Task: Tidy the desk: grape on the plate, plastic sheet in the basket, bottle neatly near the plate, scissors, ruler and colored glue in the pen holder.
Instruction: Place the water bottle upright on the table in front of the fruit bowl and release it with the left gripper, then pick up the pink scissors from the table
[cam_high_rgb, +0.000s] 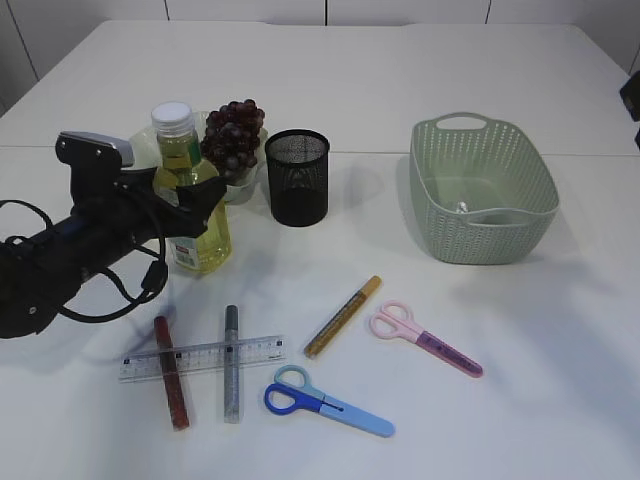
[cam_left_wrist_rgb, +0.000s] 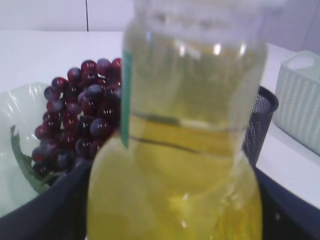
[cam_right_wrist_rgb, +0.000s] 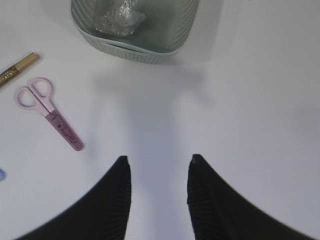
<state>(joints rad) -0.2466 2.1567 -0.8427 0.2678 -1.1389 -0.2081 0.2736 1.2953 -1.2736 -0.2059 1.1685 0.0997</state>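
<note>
My left gripper (cam_high_rgb: 190, 195) is open around the bottle (cam_high_rgb: 193, 200) of yellow liquid, which stands upright beside the glass plate (cam_high_rgb: 243, 188). The bottle (cam_left_wrist_rgb: 180, 150) fills the left wrist view. The grapes (cam_high_rgb: 232, 135) lie on the plate. The black mesh pen holder (cam_high_rgb: 297, 177) stands to the right of the plate. The clear ruler (cam_high_rgb: 200, 357), the red (cam_high_rgb: 171, 372), silver (cam_high_rgb: 231, 363) and gold (cam_high_rgb: 343, 316) glue pens, the blue scissors (cam_high_rgb: 325, 402) and the pink scissors (cam_high_rgb: 425, 340) lie on the table. My right gripper (cam_right_wrist_rgb: 157, 160) is open and empty above bare table.
The green basket (cam_high_rgb: 483, 190) stands at the right with the crumpled plastic sheet (cam_right_wrist_rgb: 120, 15) inside. The red and silver glue pens lie across the ruler. The left arm's cables (cam_high_rgb: 130, 290) hang near the table's left side.
</note>
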